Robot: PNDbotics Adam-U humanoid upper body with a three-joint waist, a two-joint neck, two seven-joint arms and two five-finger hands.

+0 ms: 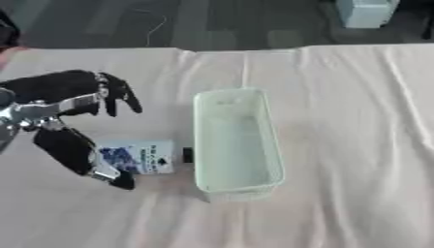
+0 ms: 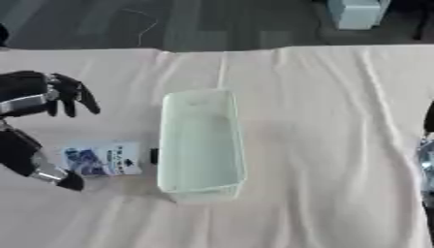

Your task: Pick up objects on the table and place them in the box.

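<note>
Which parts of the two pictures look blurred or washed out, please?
Left eye view: the print on the flat packet is smeared, the pale green box fades into the bright cloth. Right eye view: the left hand has soft edges.

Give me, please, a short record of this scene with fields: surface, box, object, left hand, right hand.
surface: table with pale cloth
box: translucent, pale green, nothing visible inside
object: flat white and blue packet, left of box, on the cloth
left hand: open, above the packet, thumb at its left edge
right hand: only a sliver of the arm shows at the right edge of the right eye view
</note>
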